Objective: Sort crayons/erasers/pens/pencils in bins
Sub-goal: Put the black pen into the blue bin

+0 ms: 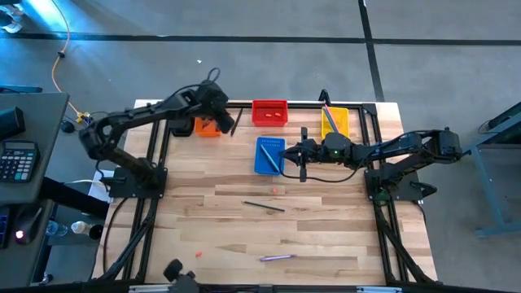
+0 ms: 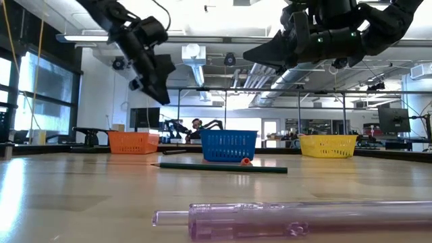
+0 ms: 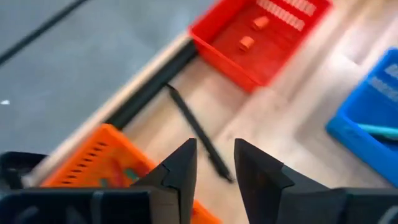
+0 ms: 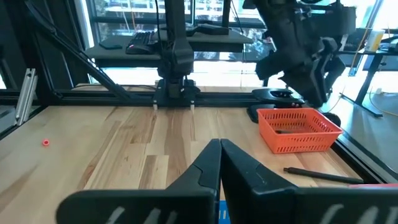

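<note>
Wooden table (image 1: pixel 326 236): orange bin's (image 3: pixel 87 165) contents blurred, hard to identify.

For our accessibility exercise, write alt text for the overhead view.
Two dark robot arms reach over a wooden table toward four bins: the left gripper, open, beside the orange one, the right gripper, shut, beside the blue one. A pencil and purple pen lie loose.

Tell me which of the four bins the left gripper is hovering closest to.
The orange bin, at the table's far left. The left gripper hangs just beside it, fingers apart and empty. The red bin, blue bin and yellow bin sit farther right.
</note>
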